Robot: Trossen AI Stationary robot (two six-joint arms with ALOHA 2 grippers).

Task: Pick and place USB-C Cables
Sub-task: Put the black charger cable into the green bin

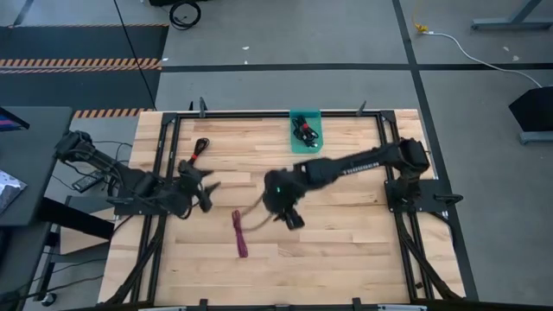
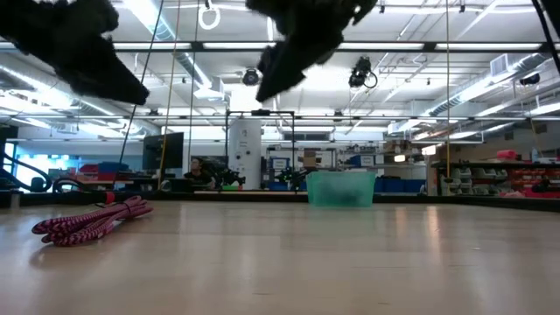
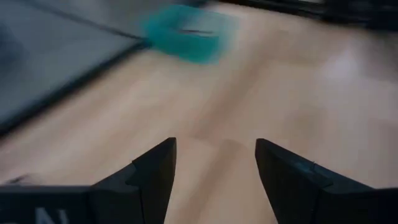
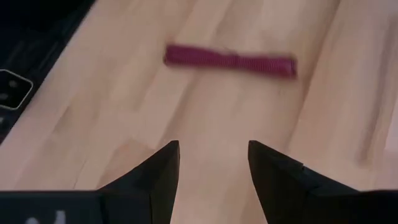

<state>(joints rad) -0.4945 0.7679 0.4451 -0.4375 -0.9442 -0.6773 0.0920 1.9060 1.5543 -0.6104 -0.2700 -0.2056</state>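
Observation:
A purple-magenta USB-C cable (image 1: 239, 233) lies bundled flat on the wooden table, left of the middle; it also shows in the low view (image 2: 92, 220) and the right wrist view (image 4: 230, 61). My right gripper (image 1: 291, 219) hovers open just right of it, above the table, fingers (image 4: 161, 168) pointing down toward it with nothing between them. A black cable with a red tie around its middle lies at the far left. The teal bin (image 1: 304, 130) at the far edge holds black cables. My left gripper (image 1: 210, 192) stands open at the left, facing the bin (image 3: 186, 31).
Black frame rails (image 1: 164, 173) run along the table's left, right and far sides. The right arm (image 1: 363, 162) reaches across the middle of the table. Bare wood lies toward the near edge (image 1: 328, 268).

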